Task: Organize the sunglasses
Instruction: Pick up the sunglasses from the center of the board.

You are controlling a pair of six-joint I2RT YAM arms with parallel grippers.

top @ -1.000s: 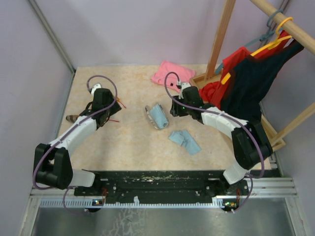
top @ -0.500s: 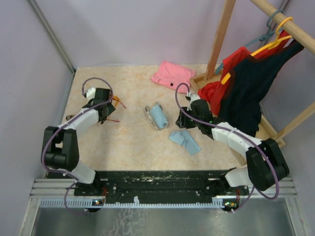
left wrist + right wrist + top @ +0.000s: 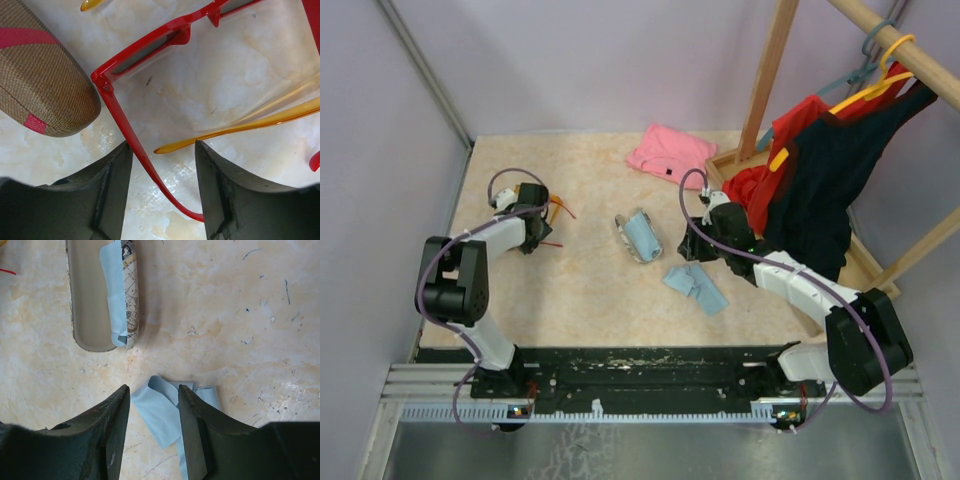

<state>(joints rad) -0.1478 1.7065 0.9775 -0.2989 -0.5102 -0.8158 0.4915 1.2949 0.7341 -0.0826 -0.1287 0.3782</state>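
- Presently, the left gripper (image 3: pixel 164 150) is being held low over the table (image 3: pixel 590 290) near its left edge, jaws standing apart and clamped on nothing.
- The red sunglasses (image 3: pixel 172 34) are being seen lying on the table there, one thin arm running between the fingers; contact cannot be told.
- The orange-amber sunglasses (image 3: pixel 260 122) are being seen just beside them, an arm tip reaching between the same fingers.
- A brown case (image 3: pixel 40 80) is being noted just beside the red frame's corner.
- The right gripper (image 3: pixel 152 395) is being held part open and empty above a light blue cloth (image 3: pixel 160 410) toward the table's middle, near an open patterned case (image 3: pixel 87 300).
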